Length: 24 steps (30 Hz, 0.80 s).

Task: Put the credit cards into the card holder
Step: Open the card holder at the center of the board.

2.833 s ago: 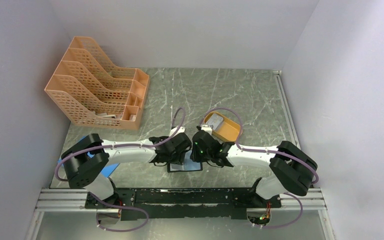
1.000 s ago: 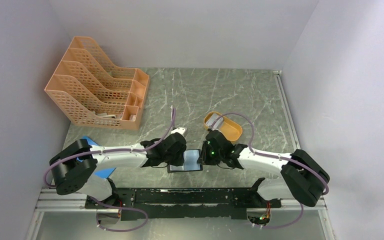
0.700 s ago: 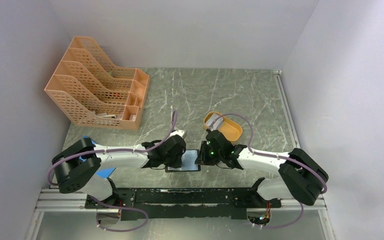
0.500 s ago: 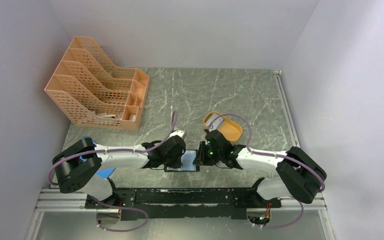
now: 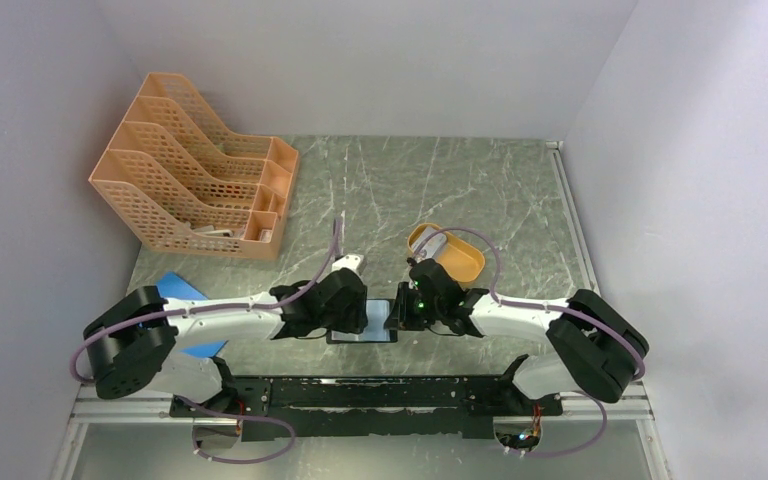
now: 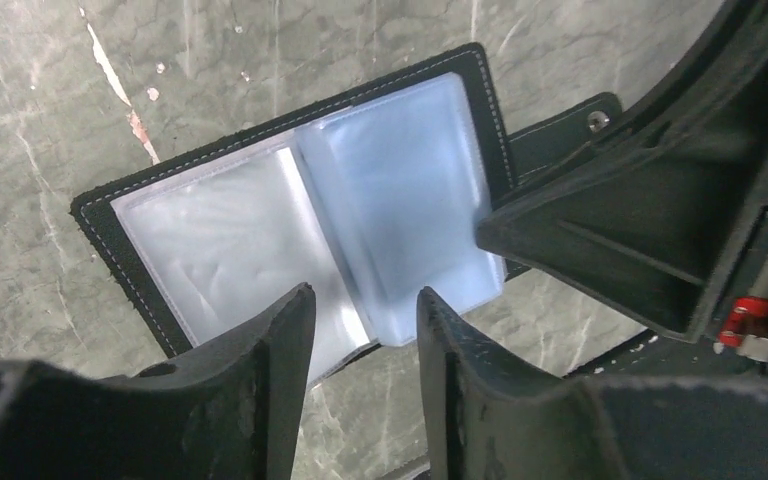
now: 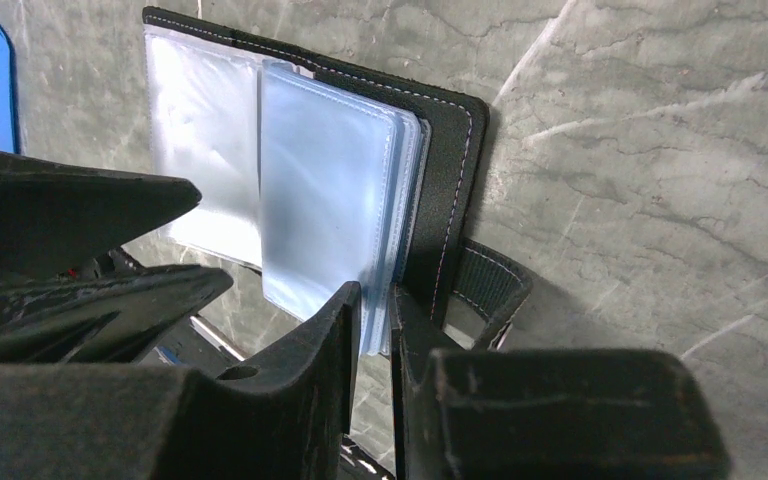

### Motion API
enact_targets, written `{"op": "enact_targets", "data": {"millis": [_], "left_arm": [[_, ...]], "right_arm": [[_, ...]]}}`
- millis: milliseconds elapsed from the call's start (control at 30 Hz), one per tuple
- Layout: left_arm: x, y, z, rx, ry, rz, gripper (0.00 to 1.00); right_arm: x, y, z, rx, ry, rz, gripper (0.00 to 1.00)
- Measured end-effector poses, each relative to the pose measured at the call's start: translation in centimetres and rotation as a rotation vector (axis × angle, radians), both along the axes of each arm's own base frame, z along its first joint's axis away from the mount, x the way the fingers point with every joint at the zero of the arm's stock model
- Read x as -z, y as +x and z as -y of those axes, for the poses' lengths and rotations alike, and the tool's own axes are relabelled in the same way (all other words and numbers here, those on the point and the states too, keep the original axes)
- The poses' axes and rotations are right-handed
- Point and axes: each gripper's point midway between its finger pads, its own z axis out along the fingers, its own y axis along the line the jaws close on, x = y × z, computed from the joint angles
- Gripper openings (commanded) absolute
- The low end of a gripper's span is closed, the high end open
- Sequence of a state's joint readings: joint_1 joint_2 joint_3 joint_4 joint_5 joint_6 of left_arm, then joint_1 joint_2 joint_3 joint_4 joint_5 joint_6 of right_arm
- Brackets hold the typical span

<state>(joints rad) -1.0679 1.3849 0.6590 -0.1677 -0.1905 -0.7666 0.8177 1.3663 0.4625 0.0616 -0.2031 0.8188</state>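
Note:
The black card holder lies open on the table near its front edge, clear pockets up. In the left wrist view the card holder shows both clear leaves. My left gripper is open, and its fingers straddle the near edge at the fold. My right gripper is shut on the edge of the stack of clear pockets on the holder's right half, next to the snap tab. Pale credit cards lie in the orange tray, apart from both grippers.
The orange oval tray sits just behind the right gripper. An orange file rack stands at the back left. A flat blue sheet lies under the left arm.
My right gripper stayed at the holder's right half, its fingers on the clear pockets. The left arm swung its elbow outward, and the holder shifted slightly left.

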Motion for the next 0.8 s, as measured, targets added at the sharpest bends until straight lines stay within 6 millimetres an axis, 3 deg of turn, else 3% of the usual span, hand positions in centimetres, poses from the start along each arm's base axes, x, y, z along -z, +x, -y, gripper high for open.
{"op": "enact_targets", "data": {"millis": [233,400,600,800], "left_arm": [[-1.0,0.7,1.1,0.01,-0.01,0.018,0.5],[-0.1,1.4,2.2,0.015,0.036,0.006,0.46],[2.0,1.4,1.2,0.003,0.126,-0.022,0.35],[2.2,1.7,0.9,-0.011,0.145,-0.014,0.15]], "right_arm": [[0.0,0.2,-0.1,0.003,-0.005,0.003,0.2],[-0.1,0.3,-0.2,0.0,-0.006,0.008,0.2],[-0.1,0.3,-0.1,-0.001,-0.009,0.011,0.2],[-0.2,0.3,0.0,-0.001,-0.01,0.013,0.22]]}}
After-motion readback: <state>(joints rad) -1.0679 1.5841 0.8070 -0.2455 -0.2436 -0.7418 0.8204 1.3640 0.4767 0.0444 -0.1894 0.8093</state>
